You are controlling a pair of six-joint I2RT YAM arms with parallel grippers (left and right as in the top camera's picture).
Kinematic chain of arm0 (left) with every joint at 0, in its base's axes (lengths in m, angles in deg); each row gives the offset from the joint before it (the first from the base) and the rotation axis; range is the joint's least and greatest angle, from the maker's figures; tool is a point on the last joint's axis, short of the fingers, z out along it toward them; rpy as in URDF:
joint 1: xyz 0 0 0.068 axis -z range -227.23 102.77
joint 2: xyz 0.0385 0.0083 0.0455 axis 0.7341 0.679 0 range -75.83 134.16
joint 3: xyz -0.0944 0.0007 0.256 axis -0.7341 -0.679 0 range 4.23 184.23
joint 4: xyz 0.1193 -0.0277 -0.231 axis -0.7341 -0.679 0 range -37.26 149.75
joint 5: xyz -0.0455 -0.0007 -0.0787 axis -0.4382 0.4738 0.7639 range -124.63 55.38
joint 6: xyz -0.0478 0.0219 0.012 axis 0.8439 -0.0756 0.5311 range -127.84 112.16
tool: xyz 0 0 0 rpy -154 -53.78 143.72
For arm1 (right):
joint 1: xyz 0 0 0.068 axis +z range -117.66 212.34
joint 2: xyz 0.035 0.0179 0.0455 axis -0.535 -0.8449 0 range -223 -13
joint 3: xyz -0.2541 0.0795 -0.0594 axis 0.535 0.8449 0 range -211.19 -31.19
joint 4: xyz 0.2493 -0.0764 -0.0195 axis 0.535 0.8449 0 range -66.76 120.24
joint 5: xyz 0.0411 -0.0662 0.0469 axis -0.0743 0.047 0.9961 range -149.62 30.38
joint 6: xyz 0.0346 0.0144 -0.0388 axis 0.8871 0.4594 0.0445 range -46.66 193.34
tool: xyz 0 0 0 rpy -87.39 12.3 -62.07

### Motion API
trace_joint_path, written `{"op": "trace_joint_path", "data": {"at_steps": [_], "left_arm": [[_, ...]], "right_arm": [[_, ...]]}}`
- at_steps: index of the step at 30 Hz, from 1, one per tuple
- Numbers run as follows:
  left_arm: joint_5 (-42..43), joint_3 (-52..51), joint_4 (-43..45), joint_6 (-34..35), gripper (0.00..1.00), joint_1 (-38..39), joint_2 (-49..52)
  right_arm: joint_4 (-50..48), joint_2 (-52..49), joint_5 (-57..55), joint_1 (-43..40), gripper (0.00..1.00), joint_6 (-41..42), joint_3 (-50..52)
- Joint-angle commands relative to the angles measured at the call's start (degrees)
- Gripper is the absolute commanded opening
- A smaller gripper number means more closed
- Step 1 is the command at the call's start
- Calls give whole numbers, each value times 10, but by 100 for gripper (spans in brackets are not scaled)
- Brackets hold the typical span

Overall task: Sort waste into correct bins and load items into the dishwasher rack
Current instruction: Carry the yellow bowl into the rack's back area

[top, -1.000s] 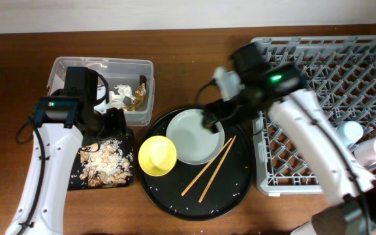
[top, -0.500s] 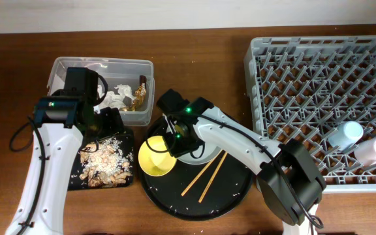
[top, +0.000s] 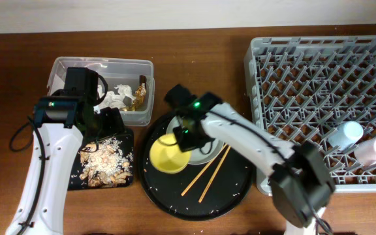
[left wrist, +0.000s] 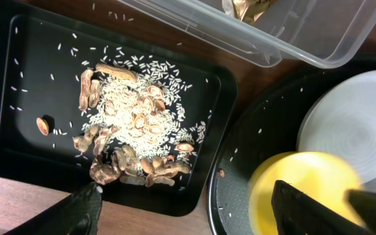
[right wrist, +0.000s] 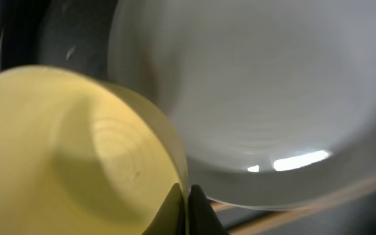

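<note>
Looking from above, the right gripper [top: 183, 133] pinches the yellow bowl [top: 167, 156] at mid frame, over the round black tray [top: 198, 199]. Left wrist: the left gripper's [left wrist: 187, 202] jaws gape wide above food scraps [left wrist: 136, 134]. Right wrist: jaws squeeze the yellow bowl's rim.

The table [top: 194, 52] is of dark reddish-brown wood and fills nearly the whole overhead view. Along its far edge runs a narrow strip of pale wall [top: 109, 13], evenly lit.
</note>
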Motion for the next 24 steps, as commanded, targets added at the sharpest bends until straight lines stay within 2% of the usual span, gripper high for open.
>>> {"op": "trace_joint_path", "data": {"at_steps": [1, 4, 8, 12, 13, 16, 19, 24], "left_arm": [[-8, 3, 2, 5, 86, -3, -5], [-8, 3, 3, 5, 85, -3, -5], [-8, 3, 4, 5, 86, -3, -5], [-8, 3, 8, 5, 86, -3, -5], [-8, 3, 8, 5, 86, -3, -5], [-8, 3, 8, 5, 86, -3, -5], [-8, 3, 8, 5, 86, -3, -5], [-6, 3, 10, 5, 86, -3, -5]], "right_arm": [[2, 110, -143, -76, 4, -41, -30], [-44, 170, -280, -180, 4, -140, -30], [-128, 175, -430, -299, 4, -282, -30], [-223, 157, -527, -372, 4, -330, -30], [-246, 138, -582, -386, 4, -331, -30], [-256, 81, -643, -394, 4, -330, -30], [-247, 24, -650, -383, 4, -322, -29], [-174, -29, -647, -343, 4, -220, -28]]}}
